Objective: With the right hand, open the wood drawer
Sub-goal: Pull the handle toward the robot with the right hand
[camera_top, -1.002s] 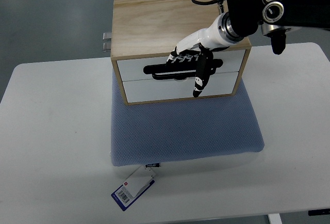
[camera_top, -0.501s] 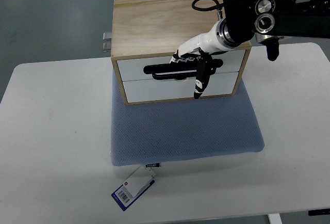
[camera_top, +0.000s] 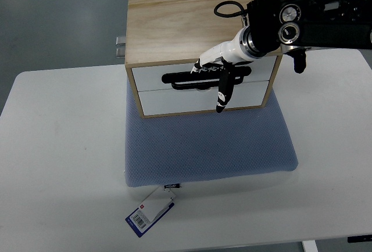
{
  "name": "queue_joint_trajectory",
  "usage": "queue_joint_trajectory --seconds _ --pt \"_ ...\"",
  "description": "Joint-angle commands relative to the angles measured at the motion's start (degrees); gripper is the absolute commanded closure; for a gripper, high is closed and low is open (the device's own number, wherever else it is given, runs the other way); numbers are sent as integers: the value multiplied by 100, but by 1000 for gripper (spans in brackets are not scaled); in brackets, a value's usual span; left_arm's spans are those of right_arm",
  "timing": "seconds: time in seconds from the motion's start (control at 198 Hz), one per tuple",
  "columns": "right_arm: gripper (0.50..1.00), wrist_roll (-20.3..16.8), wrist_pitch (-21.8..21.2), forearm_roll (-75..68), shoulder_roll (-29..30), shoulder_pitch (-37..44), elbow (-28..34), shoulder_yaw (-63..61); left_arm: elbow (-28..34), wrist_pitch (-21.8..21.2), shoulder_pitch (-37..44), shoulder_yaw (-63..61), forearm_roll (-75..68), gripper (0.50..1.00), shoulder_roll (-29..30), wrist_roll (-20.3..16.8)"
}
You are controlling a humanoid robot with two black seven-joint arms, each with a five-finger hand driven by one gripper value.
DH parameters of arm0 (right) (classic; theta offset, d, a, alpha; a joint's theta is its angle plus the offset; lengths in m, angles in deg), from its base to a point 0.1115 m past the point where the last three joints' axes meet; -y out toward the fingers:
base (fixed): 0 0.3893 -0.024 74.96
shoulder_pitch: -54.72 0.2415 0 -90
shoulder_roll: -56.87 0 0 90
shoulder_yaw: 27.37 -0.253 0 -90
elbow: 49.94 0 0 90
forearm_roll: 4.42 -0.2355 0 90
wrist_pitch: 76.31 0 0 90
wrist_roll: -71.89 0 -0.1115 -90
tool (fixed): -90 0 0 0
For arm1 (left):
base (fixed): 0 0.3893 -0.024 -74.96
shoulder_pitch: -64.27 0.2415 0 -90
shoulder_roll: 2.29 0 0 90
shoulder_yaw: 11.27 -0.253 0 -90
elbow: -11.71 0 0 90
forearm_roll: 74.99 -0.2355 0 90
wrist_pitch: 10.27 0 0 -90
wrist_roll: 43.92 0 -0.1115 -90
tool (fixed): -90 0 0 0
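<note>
A wood drawer box [camera_top: 174,25] stands at the back edge of a blue mat [camera_top: 209,147]. It has two white drawer fronts, both pushed in. The upper drawer [camera_top: 150,78] carries a long black handle [camera_top: 179,79]. My right hand [camera_top: 212,76], white with black fingers, comes in from the upper right. Its fingers [camera_top: 203,66] are curled over the right part of the handle. Its thumb [camera_top: 223,94] hangs down over the lower drawer front [camera_top: 174,102]. The left arm is not in view.
The mat lies on a white table [camera_top: 58,147]. A blue and white tag [camera_top: 149,211] hangs from the mat's front edge. A small metal fitting [camera_top: 120,46] sticks out at the box's back left. My black forearm [camera_top: 308,17] hangs over the box's right end.
My right forearm has shifted a little to the left and the hand has settled slightly lower on the handle. The drawers have not moved.
</note>
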Motion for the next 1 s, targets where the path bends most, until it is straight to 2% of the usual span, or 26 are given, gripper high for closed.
queue_joint_trajectory --seconds 0.0,0.283,0.425,0.587,0.714,0.719,0.764,0.997 --pt "560 -25 2 6 5 -80 -32 14 0 0 0 9 0 500 0 0" --pt "560 -34 -129 6 -13 -151 -41 23 0 0 0 0 0 500 0 0" --pt "560 -34 -648 -11 -83 -107 -41 5 0 0 0 0 0 500 0 0" --pt "560 -34 -745 -20 -101 -107 -32 -12 9 0 0 0 0 500 0 0" --pt "560 -34 -973 -46 -153 -72 -32 -47 9 0 0 0 0 500 0 0" --pt "560 -34 -1121 -64 -206 -72 -6 -73 9 0 9 0 0 500 0 0" --pt "560 -34 -1202 -64 -241 -63 12 -83 9 0 0 0 0 500 0 0" --pt "560 -34 -1369 -90 -364 -10 143 -91 9 0 0 -17 0 500 0 0"
